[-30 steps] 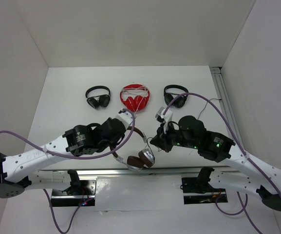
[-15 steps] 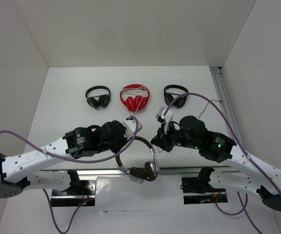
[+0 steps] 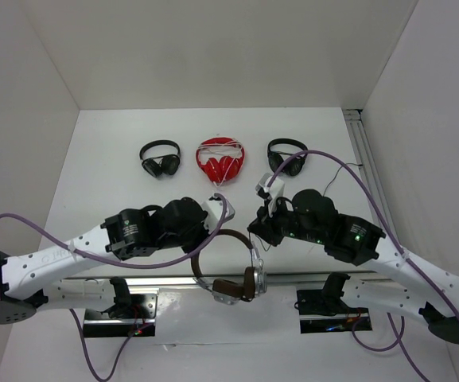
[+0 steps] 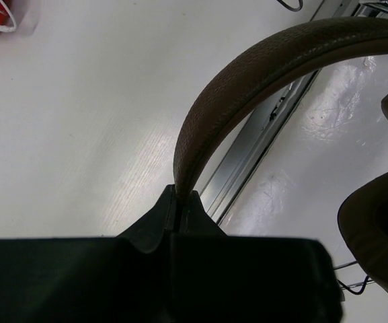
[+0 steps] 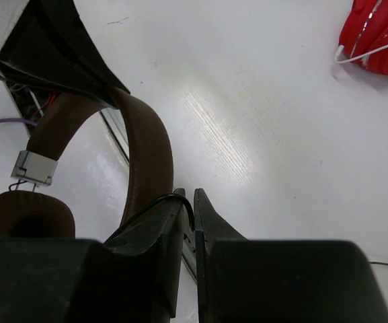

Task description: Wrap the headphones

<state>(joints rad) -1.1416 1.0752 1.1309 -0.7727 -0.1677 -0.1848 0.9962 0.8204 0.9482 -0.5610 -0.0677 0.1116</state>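
Right, from my seat I see the over-ear headphones with a brown headband, brown ear pads and silver earcup housings (image 3: 237, 285) held between the two arms at the middle of the near edge of the white desk (image 3: 110, 167). The earcups sit over the silver metal rail (image 3: 157, 278) that runs along that edge, and the headband (image 4: 247, 74) arches away from them toward the far edge.

The left gripper (image 4: 179, 202) is pressed together on the headband, pinching the brown strap edge-on near one end of its arch; one brown ear pad (image 4: 375, 235) shows at the right of that wrist view. The right gripper (image 5: 189, 202) has its two black fingers drawn almost flat against each other, and the headphones' thin dark cable (image 5: 154, 204) curls over the tip of one finger and runs down into the slit between them (so it is the cable they pinch). The headband passes just beside that finger; I cannot tell whether it touches.

Toward the far edge of the desk lie three other pairs in a row, well apart from the grippers: a small black folded pair (image 3: 160, 159) toward the far left corner, a red pair wound in white cord (image 3: 220, 161) in the middle, and another small black pair (image 3: 286, 153) toward the far right corner.
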